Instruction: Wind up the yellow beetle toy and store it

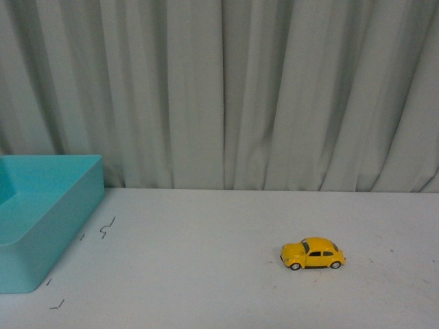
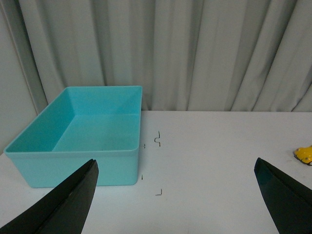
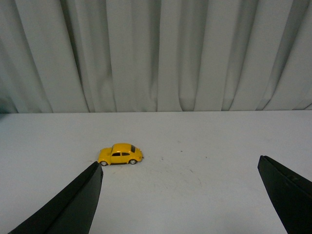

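The yellow beetle toy [image 1: 313,253] stands on its wheels on the white table, right of the middle, its nose pointing left. It shows in the right wrist view [image 3: 120,154] just beyond my open right gripper [image 3: 179,168], close to one finger. Only its edge shows in the left wrist view [image 2: 304,154]. My left gripper [image 2: 175,165] is open and empty, hovering over the table beside the teal bin [image 2: 73,156]. Neither arm shows in the front view.
The teal open bin [image 1: 68,205] sits at the table's left edge and holds nothing. Small dark marks [image 1: 106,228] lie on the table beside it. A grey curtain [image 1: 219,89] hangs behind the table.
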Robot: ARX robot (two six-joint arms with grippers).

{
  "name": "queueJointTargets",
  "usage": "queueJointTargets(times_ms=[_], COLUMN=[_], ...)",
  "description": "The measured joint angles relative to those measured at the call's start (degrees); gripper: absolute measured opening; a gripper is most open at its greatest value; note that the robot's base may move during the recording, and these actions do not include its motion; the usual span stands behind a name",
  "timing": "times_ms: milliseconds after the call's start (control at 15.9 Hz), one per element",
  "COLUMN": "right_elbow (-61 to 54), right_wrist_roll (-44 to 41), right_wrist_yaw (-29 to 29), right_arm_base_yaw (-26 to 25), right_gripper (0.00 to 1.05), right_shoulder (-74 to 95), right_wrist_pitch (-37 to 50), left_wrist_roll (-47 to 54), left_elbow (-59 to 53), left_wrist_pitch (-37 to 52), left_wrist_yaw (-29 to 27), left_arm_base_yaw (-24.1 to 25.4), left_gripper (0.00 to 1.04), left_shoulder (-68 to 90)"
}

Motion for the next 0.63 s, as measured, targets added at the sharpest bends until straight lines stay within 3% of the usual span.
queueJointTargets(times_ms=[628], right_elbow=[0.0], right_wrist_roll=[0.0], right_wrist_yaw=[0.0], right_arm_base_yaw=[0.0], right_gripper=[0.98], right_shoulder=[0.0], right_wrist_pitch=[0.0], left_wrist_roll=[0.0], left_elbow=[0.0], left_wrist_pitch=[0.0], left_wrist_yaw=[0.0], left_arm_base_yaw=[0.0], left_gripper=[0.98], left_shoulder=[0.0])
